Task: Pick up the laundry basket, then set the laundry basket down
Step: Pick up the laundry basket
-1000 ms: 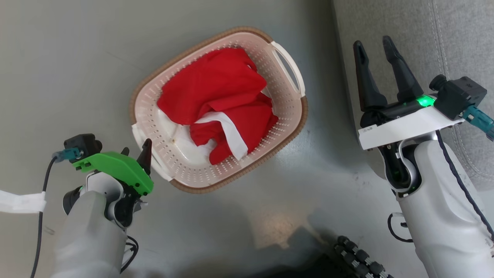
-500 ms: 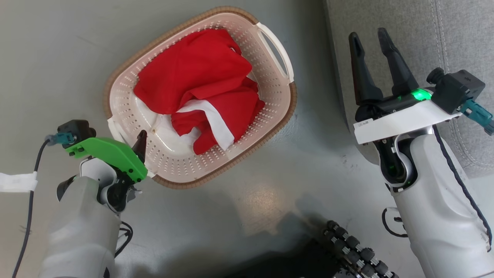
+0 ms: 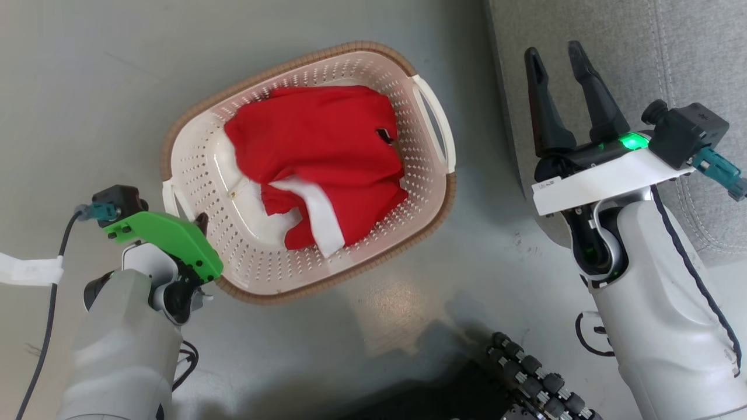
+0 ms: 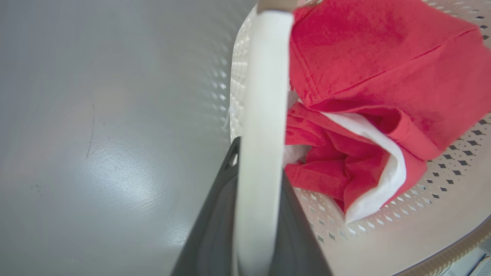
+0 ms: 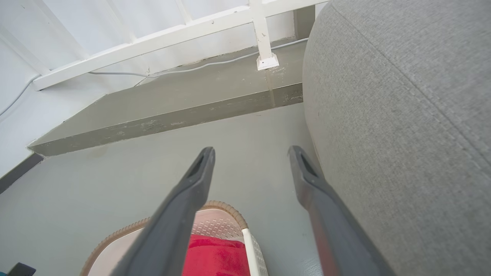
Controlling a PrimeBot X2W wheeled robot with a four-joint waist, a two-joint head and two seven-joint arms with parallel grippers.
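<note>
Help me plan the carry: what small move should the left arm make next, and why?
Probably raise the left gripper slowly without opening: its fingers clamp the laundry basket's white handle, while the right gripper is open, apart from it.

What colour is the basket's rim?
The rim is brown with a woven look; it shows best in the head view.

Smooth glossy grey floor (image 3: pixel 117 70) throughout, a few dark scuffs, soft pale glare patch (image 3: pixel 402 315) low centre in head view (same sheen in left wrist view). Grey woven-fabric upholstered seat (image 3: pixel 642 46) with stitched seams at right, standing on that floor. Beyond, in right wrist view: raised grey concrete-look step (image 5: pixel 172 103), front edge chipped. White painted bar frame (image 5: pixel 153 40) above it, square white post foot (image 5: pixel 267 61) on the step, thin pale cable (image 5: pixel 191 68) along the back. Dark skirting strip (image 5: pixel 15 172) far left.
</note>
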